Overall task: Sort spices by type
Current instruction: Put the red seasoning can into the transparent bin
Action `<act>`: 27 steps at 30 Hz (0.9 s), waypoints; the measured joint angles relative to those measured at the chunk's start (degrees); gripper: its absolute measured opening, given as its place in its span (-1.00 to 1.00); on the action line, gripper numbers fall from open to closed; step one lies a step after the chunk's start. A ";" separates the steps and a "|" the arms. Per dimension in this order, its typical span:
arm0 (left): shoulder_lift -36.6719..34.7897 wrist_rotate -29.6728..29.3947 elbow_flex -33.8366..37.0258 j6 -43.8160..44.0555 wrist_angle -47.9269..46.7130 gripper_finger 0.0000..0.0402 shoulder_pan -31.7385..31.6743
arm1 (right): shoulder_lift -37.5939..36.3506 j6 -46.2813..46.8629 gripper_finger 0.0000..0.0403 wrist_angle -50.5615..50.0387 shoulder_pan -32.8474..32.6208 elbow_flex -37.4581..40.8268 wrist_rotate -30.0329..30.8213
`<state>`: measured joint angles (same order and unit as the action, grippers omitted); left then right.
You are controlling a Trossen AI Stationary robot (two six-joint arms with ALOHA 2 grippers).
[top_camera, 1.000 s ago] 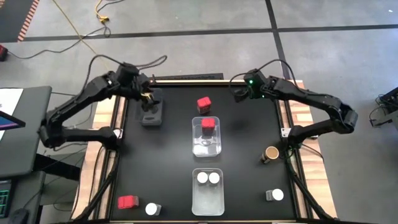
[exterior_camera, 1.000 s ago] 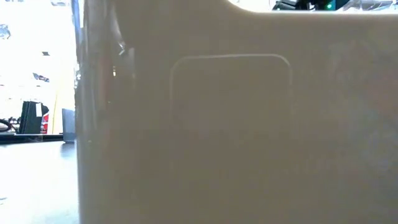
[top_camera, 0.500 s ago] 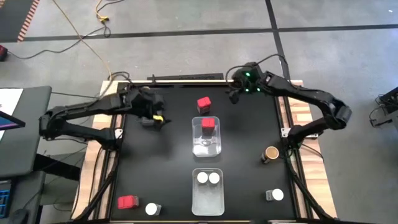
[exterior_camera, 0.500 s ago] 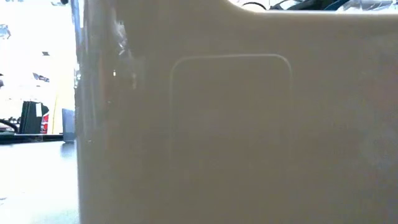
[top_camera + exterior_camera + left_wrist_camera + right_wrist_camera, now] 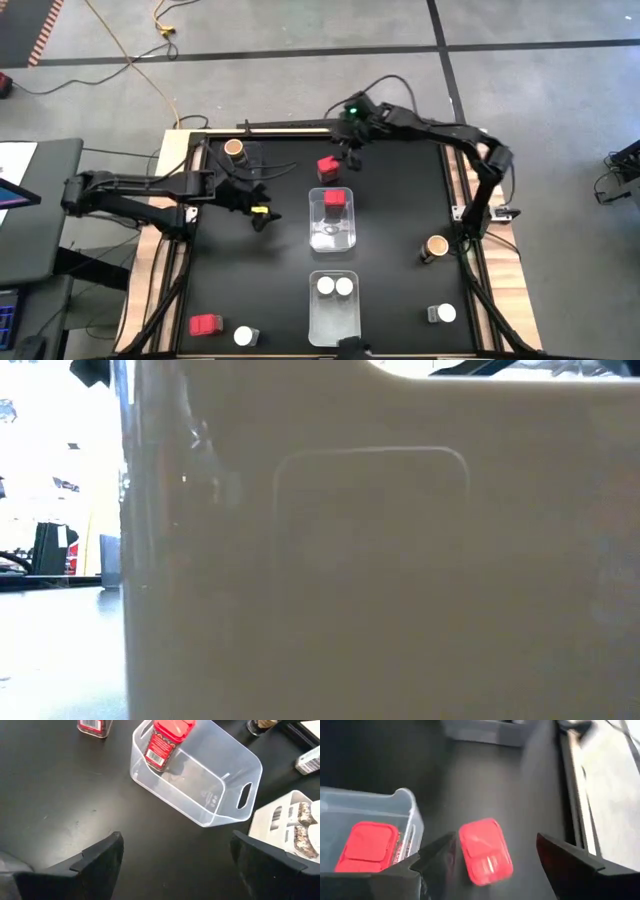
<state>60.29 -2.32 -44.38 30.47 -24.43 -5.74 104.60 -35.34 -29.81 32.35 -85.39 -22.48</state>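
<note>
Red box (image 5: 485, 851) sits centre frame between my spread right pincer (image 5: 492, 865); an off-centre closing could tip it.

The table top (image 5: 400, 210) is matt black, its edge (image 5: 467, 190) pale bare wood. Both tubs (image 5: 200, 785) (image 5: 333, 310) are clear glossy plastic (the walls show through). The red box (image 5: 485, 851) looks like smooth, slightly shiny plastic.

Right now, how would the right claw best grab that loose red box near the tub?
Probably from straight above: the red box stands upright and apart from the tub, so the open right gripper could close on its two flat sides below the lid.
</note>
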 joint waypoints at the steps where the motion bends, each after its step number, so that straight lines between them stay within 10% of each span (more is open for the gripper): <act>1: 0.00 -0.93 0.00 0.48 0.00 0.73 0.61 | 1.28 -2.71 0.50 -1.30 -0.60 -1.29 0.00; 27: 0.00 -9.01 0.02 6.18 -0.13 0.73 6.17 | 14.78 -11.50 0.50 -13.54 -2.60 -11.42 10.72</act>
<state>60.29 -11.33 -44.36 36.65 -24.56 0.43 119.38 -46.84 -43.35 29.76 -96.81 -11.76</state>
